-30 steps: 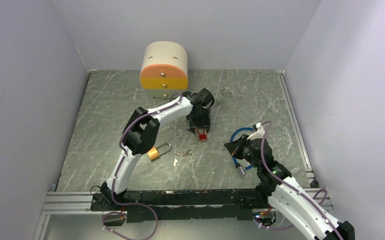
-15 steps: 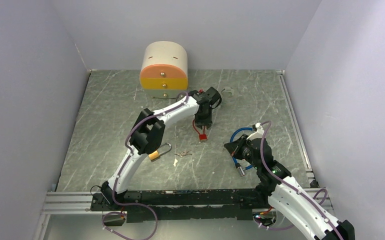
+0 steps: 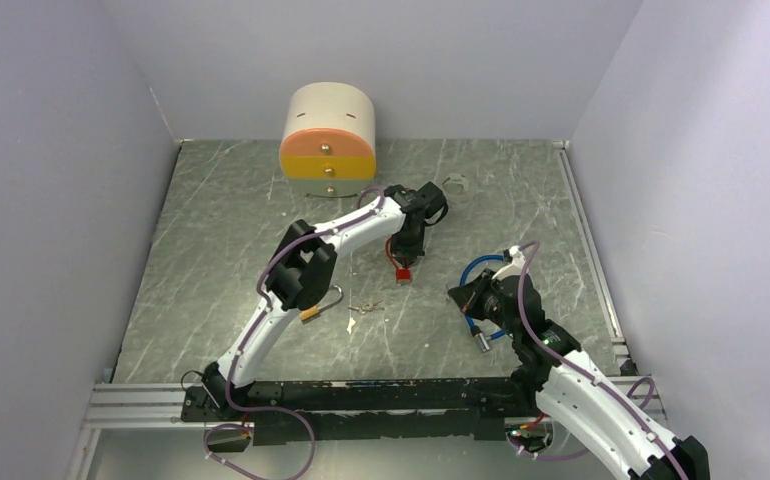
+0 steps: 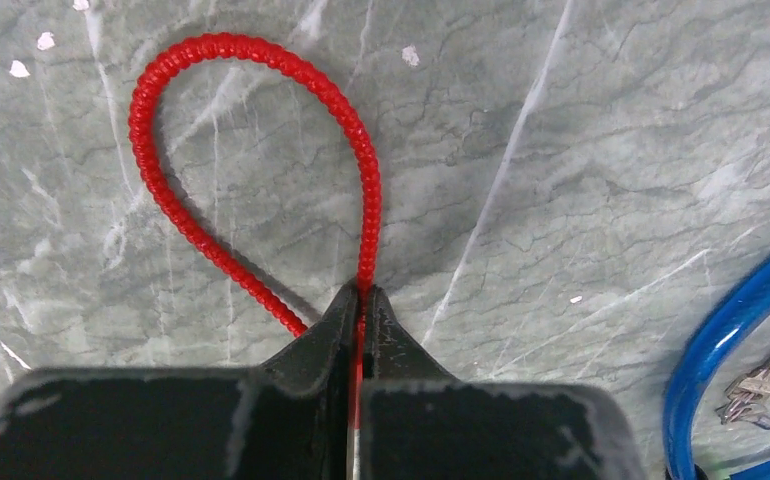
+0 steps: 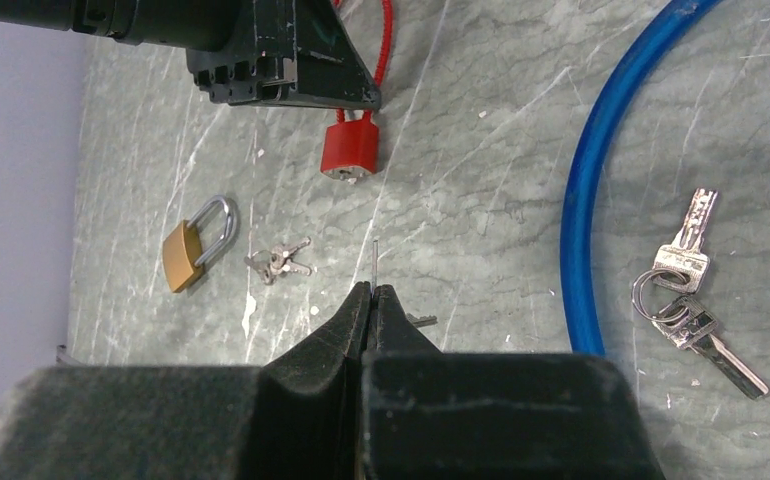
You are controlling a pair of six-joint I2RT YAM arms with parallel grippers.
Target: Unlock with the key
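A red padlock [image 3: 401,272] with a red cable shackle [image 4: 141,150] lies mid-table. My left gripper [image 4: 363,295] is shut on one leg of that cable, just above the lock body [image 5: 349,148]; the body is hidden in the left wrist view. My right gripper [image 5: 372,290] hangs to the right of the lock, shut on a thin key [image 5: 374,262] whose blade pokes out edge-on past the fingertips, pointing toward the lock. In the top view the left gripper [image 3: 408,250] is over the lock and the right gripper [image 3: 458,293] is a short way off.
A brass padlock [image 5: 186,250] and a small key bunch [image 5: 279,260] lie left of the red lock. A blue cable lock [image 5: 586,200] curves on the right, with ringed keys [image 5: 686,290] inside it. A cream and orange drawer box [image 3: 328,145] stands at the back.
My left gripper has closed from open onto the red cable, after shifting a little right and lower over the lock. The right arm has not moved.
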